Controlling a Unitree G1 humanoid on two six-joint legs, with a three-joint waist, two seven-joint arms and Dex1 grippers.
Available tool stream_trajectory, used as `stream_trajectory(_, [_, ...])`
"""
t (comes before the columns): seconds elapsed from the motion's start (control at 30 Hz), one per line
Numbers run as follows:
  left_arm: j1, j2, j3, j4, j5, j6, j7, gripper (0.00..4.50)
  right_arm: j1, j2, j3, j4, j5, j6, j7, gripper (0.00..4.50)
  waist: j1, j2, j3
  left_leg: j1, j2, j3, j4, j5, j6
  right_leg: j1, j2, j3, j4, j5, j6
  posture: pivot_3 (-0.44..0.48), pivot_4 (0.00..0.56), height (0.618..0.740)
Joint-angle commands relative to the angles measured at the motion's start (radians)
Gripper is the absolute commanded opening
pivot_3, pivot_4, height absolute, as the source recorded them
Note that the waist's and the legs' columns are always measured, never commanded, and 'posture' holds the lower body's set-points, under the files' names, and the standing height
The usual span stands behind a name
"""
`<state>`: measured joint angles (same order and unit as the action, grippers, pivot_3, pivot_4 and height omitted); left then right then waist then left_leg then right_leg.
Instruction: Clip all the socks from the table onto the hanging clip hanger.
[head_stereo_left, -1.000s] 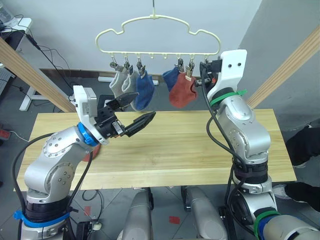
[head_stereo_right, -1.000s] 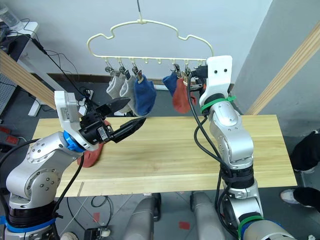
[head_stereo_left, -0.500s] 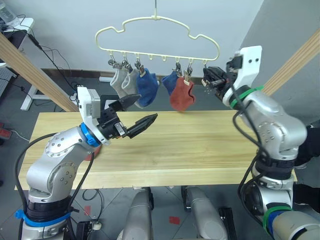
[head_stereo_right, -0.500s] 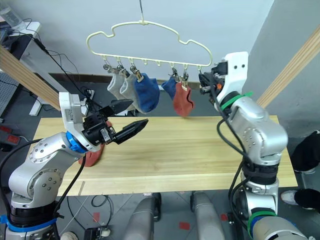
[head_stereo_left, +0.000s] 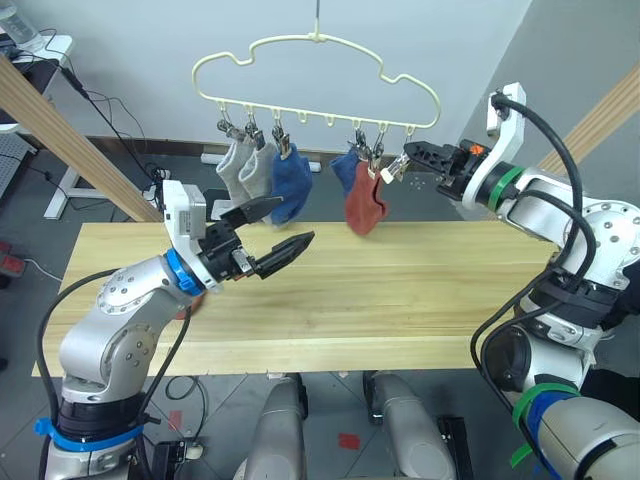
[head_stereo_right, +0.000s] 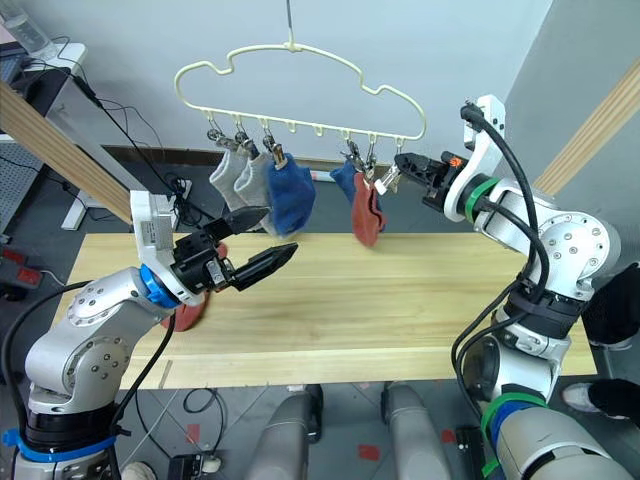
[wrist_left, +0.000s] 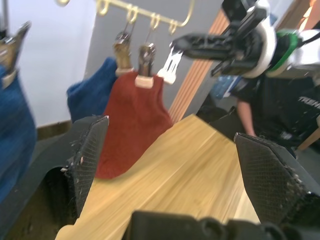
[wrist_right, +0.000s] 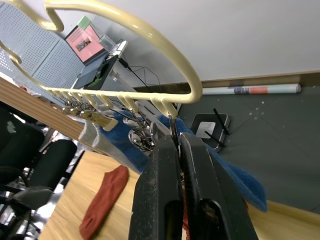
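Note:
The pale yellow clip hanger (head_stereo_left: 315, 70) hangs over the far edge of the table (head_stereo_left: 400, 290). Clipped along its bar are two grey socks (head_stereo_left: 245, 168), two blue socks (head_stereo_left: 290, 185) and one rust-red sock (head_stereo_left: 364, 205). Another rust-red sock (head_stereo_right: 188, 312) lies on the table's left part, partly behind my left arm. My right gripper (head_stereo_left: 405, 160) reaches in from the right and is shut on the rightmost silver clip (wrist_left: 170, 65). My left gripper (head_stereo_left: 290, 222) hovers open and empty above the table, below the blue sock.
Slanted wooden beams stand at the left (head_stereo_left: 60, 130) and right (head_stereo_left: 600, 110). A desk with cables (head_stereo_left: 40, 60) is at the far left. A person in dark clothes (wrist_left: 265, 100) is by the table's right end.
My right arm has swung its elbow out to the right while its fingertips stayed at the rightmost clip. The hanging rust-red sock has swayed. My left gripper has barely moved.

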<state>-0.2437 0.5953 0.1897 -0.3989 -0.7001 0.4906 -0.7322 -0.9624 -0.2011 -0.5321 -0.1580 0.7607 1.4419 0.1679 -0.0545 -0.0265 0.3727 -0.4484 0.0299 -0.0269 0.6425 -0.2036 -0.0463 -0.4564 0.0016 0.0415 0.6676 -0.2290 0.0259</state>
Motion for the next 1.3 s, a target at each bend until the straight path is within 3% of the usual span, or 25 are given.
stream_trajectory(0.03, [0.102,0.040,0.052,0.091,0.150,-0.130,0.005,4.50,-0.005,-0.034,-0.022,0.025,0.017,0.048,-0.008,0.02,-0.002,0.000,0.000,0.000,0.000,0.000,0.000,0.000,0.000,0.000,0.000,0.000,0.000,0.000,0.000,-0.071,0.376,0.740])
stream_trajectory(0.17, [0.203,0.072,0.072,0.233,0.305,-0.282,0.022,4.50,-0.019,-0.087,0.003,0.039,0.033,0.072,0.025,0.02,0.002,0.000,0.000,0.000,0.001,0.000,-0.001,0.000,0.000,-0.001,0.000,0.000,-0.001,0.000,0.000,-0.076,0.375,0.740])
stream_trajectory(0.3, [0.212,0.094,0.073,0.393,0.424,-0.383,0.064,4.50,-0.042,-0.110,0.010,0.064,0.044,0.079,0.035,0.02,0.008,0.000,0.000,-0.001,0.000,0.001,-0.001,-0.001,0.001,-0.001,-0.002,0.000,-0.003,0.000,0.000,-0.074,0.379,0.740])
stream_trajectory(0.63, [-0.035,0.069,-0.037,0.906,0.578,-0.520,0.085,4.50,-0.039,-0.102,0.029,0.083,0.046,0.052,0.025,0.02,0.014,0.000,0.000,-0.002,0.000,0.001,-0.001,-0.002,0.003,-0.001,-0.002,-0.001,-0.003,0.000,0.001,-0.069,0.382,0.740])
stream_trajectory(0.8, [-0.203,0.059,-0.033,1.167,0.605,-0.560,0.140,4.50,-0.049,-0.095,0.030,0.089,0.048,0.045,0.015,0.02,0.015,0.000,0.000,-0.002,0.000,0.000,0.000,-0.002,0.003,-0.001,-0.003,-0.002,-0.001,0.001,0.000,-0.076,0.384,0.740])
stream_trajectory(1.07, [-0.255,0.055,-0.055,1.319,0.612,-0.523,0.084,4.50,-0.048,-0.096,0.032,0.086,0.049,0.044,0.006,0.02,0.011,0.000,0.000,-0.002,-0.001,0.001,0.001,-0.002,0.004,-0.001,-0.004,-0.001,0.000,0.003,-0.004,-0.094,0.388,0.740])
stream_trajectory(1.3, [-0.226,0.040,-0.052,1.237,0.586,-0.496,0.029,2.82,-0.043,-0.088,0.033,0.086,0.052,0.039,-0.003,0.00,0.006,0.000,0.000,0.001,-0.001,0.001,0.002,-0.002,0.004,-0.001,-0.004,-0.001,0.007,0.001,0.001,-0.088,0.391,0.740])
